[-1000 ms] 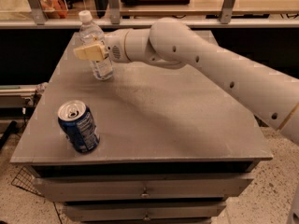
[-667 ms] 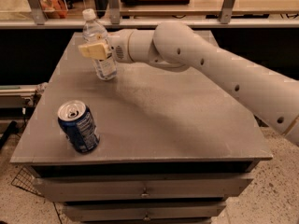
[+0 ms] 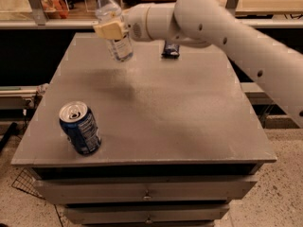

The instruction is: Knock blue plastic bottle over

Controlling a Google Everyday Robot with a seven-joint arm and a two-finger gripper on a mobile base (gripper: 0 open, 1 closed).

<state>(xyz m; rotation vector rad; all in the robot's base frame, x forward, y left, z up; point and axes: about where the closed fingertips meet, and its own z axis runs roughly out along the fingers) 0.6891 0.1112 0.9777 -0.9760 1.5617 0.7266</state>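
Blue plastic bottle [image 3: 121, 48] is held above far-left part of the grey tabletop [image 3: 189, 117], tilted: white cap leans up & to the left, base points down-right toward the tabletop surface. Base is off the surface, hanging above it. Clear body w/ white label.

Claw [image 3: 111, 30] is right at the bottle, approx mid-height, its beige tip lying across the bottle's front & touching it. Claw is clamped on the bottle.

White arm [image 3: 227, 27] comes in from the right edge, running high across the far half of the tabletop, w/ a thick rounded joint just behind the claw.

1 small dark blue snack packet [image 3: 170, 49] lies near the far edge, partly under the arm, right of the bottle & apart from it.

1 dark blue soda can [image 3: 79, 128] stands near the front-left corner, top opened, well apart from bottle & claw.

Below the tabletop, 2 drawer fronts [image 3: 147, 193] w/ small knobs
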